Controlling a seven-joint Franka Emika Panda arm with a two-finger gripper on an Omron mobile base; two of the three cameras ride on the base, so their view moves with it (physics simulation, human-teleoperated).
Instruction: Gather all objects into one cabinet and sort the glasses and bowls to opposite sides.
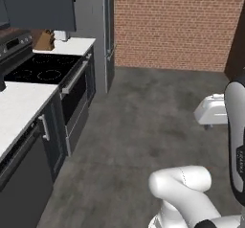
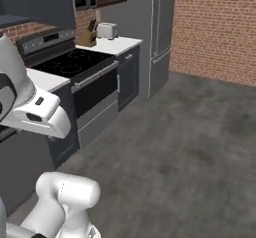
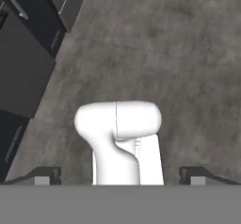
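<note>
My gripper [image 3: 121, 176] points down at the dark grey floor, well away from the counters. Its two fingertips [image 3: 44, 175] stand wide apart, open, with nothing held between them. The white hand [image 1: 211, 110] hangs at mid height over the open floor, right of the stove, and appears at the left edge as the hand [image 2: 42, 116] in the right base view. A dark grey upper cabinet [image 1: 40, 4] hangs on the wall at the far left, its door open. The glasses, the bowls and the other objects are out of view.
A black stove [image 1: 44, 69] sits between white counters [image 1: 19, 105]. A knife block [image 1: 44, 40] and a toaster [image 2: 107, 30] stand on the far counter beside a tall grey fridge [image 2: 157, 32]. Base cabinets [image 3: 28, 53] line the left. A brick wall [image 1: 177, 26] closes the back.
</note>
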